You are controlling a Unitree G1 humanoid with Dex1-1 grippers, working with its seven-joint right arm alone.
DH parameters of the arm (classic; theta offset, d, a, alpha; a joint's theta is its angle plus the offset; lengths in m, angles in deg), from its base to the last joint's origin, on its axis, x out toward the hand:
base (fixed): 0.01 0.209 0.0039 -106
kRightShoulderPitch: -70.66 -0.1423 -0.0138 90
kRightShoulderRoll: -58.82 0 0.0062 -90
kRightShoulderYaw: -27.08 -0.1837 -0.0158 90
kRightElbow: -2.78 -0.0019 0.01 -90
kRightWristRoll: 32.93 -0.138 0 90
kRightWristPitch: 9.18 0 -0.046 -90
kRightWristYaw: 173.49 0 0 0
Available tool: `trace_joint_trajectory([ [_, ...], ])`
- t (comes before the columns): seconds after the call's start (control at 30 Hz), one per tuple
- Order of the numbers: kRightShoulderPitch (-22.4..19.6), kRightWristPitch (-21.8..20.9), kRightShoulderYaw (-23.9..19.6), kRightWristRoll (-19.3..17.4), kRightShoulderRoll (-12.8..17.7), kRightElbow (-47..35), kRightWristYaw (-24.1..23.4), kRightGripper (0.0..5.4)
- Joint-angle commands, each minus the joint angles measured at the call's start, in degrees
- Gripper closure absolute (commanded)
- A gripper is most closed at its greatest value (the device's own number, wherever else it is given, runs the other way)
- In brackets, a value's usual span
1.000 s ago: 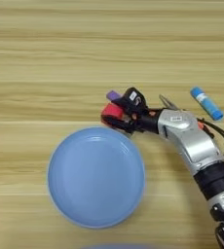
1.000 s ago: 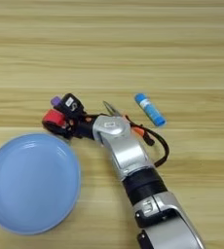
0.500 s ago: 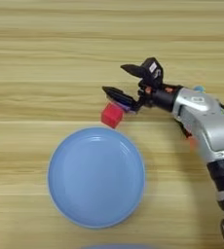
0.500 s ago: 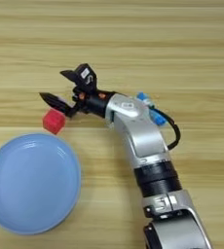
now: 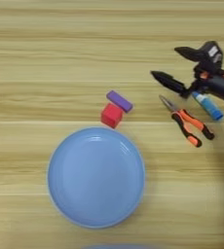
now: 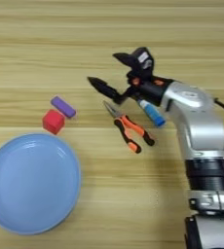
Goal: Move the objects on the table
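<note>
With its jaws spread apart and empty, the black two-fingered gripper (image 6: pixel 115 71) hovers at 11 o'clock from the orange-handled pliers (image 6: pixel 128 128), whose long axis runs from 11 to 5 o'clock

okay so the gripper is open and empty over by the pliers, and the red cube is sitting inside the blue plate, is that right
Not quite. The red cube sits on the table just beyond the plate's far rim, next to the purple block, not inside it; the left eye view shows this. The rest holds: the gripper is open and empty near the pliers.

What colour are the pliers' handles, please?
Orange with black, on the pliers; clearest in the right eye view.
</note>
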Motion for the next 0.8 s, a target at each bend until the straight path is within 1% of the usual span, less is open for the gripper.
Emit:
trace_joint_trajectory([
  [0.03, -3.02, -1.98, -3.08, -0.57, 4.77, 0.99, -0.44, 0.05],
  [0.2, -3.14, -4.53, -4.92, 0.9, 9.18, 8.2, 0.93, 0.05],
  [0.27, -3.41, -6.45, -5.28, 1.77, 10.65, 12.41, 1.24, 0.05],
  [0.33, -3.79, -8.61, -5.16, 2.8, 11.48, 16.82, 1.25, 0.05],
  [0.53, -5.63, -14.19, -4.18, 5.19, 11.65, 27.58, 0.7, 0.05],
  [0.73, -6.2, -17.32, -3.07, 6.4, 10.88, 32.54, 1.13, 0.05],
  [0.8, -6.07, -18.31, -2.17, 7.3, 10.34, 33.85, 0.75, 0.05],
])
